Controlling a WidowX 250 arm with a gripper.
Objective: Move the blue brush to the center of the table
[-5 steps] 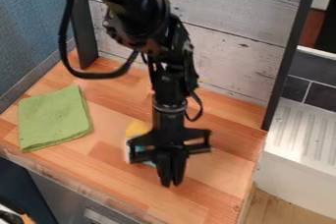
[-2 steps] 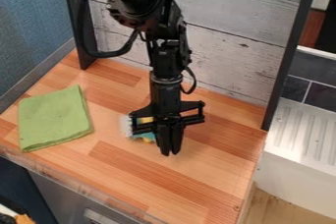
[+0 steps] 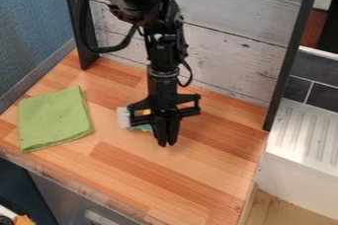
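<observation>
My black two-finger gripper (image 3: pixel 167 144) is clenched, fingers together; the blue brush with white bristles (image 3: pixel 123 117) is held in it, bristles towards the square green cloth (image 3: pixel 54 118).

No readable text, labels, brands, numbers or signs can be made out.

black arm reaches in from top edge; gripper (image 3: pixel 167 144) points down, fingers (image 3: pixel 161 132) together.
</observation>
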